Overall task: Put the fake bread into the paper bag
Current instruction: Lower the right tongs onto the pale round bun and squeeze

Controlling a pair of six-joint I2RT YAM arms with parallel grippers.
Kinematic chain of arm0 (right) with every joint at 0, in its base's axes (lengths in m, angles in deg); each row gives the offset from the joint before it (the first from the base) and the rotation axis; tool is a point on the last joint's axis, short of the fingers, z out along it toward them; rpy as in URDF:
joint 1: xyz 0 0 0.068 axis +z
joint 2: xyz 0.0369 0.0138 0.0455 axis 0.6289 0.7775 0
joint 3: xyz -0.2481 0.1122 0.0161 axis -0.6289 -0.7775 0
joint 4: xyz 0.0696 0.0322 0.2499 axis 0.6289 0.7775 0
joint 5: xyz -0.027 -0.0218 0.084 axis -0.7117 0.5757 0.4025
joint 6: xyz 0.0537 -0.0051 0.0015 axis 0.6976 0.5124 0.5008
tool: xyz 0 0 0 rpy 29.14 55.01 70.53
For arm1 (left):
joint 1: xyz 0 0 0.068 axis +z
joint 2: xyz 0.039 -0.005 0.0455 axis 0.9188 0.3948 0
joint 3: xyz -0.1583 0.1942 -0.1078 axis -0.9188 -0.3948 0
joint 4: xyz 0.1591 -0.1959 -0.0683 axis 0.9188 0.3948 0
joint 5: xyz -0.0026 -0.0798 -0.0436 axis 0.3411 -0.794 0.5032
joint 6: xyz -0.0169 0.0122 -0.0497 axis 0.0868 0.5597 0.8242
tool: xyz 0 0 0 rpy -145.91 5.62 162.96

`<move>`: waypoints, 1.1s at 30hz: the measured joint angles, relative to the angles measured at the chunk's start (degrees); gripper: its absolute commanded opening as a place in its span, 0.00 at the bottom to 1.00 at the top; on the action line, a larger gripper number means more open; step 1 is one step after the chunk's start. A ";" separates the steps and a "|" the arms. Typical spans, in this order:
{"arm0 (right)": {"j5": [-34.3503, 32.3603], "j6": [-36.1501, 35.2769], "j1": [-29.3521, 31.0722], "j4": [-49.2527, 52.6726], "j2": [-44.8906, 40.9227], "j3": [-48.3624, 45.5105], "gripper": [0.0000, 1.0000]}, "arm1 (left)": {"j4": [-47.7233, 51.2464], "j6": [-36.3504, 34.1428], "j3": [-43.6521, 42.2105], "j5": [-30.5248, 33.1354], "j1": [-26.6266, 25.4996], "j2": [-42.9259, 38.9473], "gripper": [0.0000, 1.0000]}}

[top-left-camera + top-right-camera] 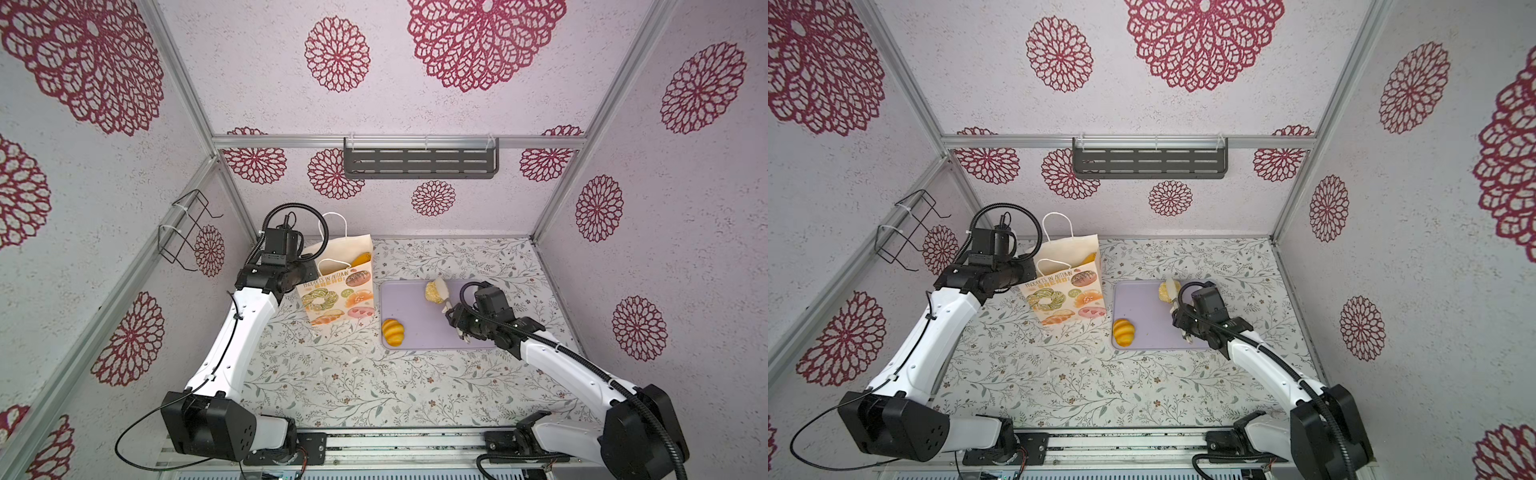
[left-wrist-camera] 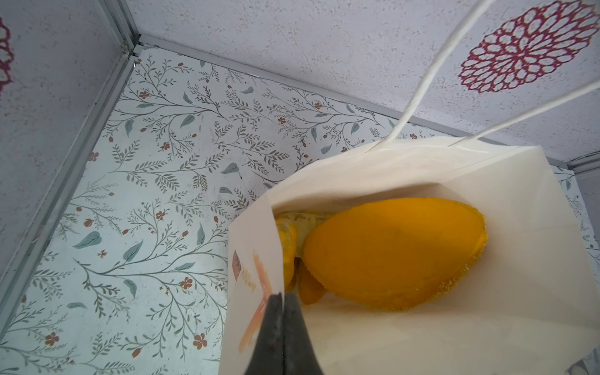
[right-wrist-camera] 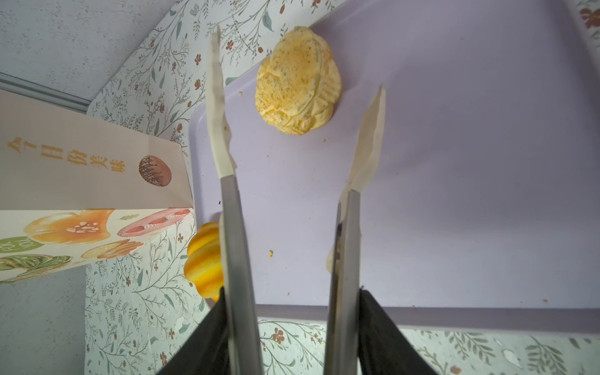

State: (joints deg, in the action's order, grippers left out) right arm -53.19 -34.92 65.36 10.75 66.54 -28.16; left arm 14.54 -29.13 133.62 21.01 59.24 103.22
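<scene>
Paper bag point(image 1: 332, 299) left of tray point(image 1: 415, 316); fake bread point(image 1: 392, 332) on tray.

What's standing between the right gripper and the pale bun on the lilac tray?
Nothing visible. The right gripper has its jaws open, and in the right wrist view the pale bun shows between its fingertips, with only bare lilac tray around it. The striped orange bun lies well aside, at the tray's edge.

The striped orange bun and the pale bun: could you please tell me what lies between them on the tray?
Only bare lilac tray lies between the striped orange bun and the pale bun, as both top views show.
</scene>
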 measured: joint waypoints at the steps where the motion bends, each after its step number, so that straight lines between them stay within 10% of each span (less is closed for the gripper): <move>1: 0.13 0.02 0.00 -0.37 0.39 0.00 0.57 | 0.00 0.00 0.00 0.00 0.00 0.00 0.00; 33: 3.17 0.90 -1.88 -7.74 5.40 -0.13 0.37 | -0.02 0.00 0.00 0.00 0.00 0.09 0.00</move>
State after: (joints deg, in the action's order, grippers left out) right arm -50.03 -34.02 63.48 3.01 71.94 -28.29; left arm 14.51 -29.13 133.62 21.01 59.24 103.31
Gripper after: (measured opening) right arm 0.371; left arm 0.040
